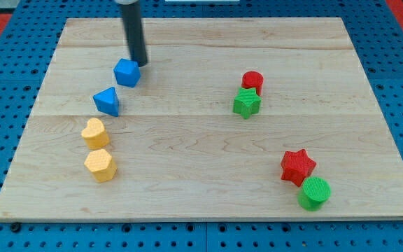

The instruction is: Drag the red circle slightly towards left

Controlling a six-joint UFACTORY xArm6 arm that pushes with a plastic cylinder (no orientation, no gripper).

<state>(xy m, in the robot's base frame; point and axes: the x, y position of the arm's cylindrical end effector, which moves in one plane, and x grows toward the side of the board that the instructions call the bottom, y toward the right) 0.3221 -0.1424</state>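
The red circle stands right of the board's middle, touching the green star just below it. My tip is far off at the view's upper left, just above and right of the blue cube-like block. The rod rises from the tip out of the view's top. The tip is well to the left of the red circle, apart from it.
A blue triangle, a yellow heart and a yellow hexagon line the left side. A red star and a green circle sit at the lower right. The wooden board lies on a blue pegboard.
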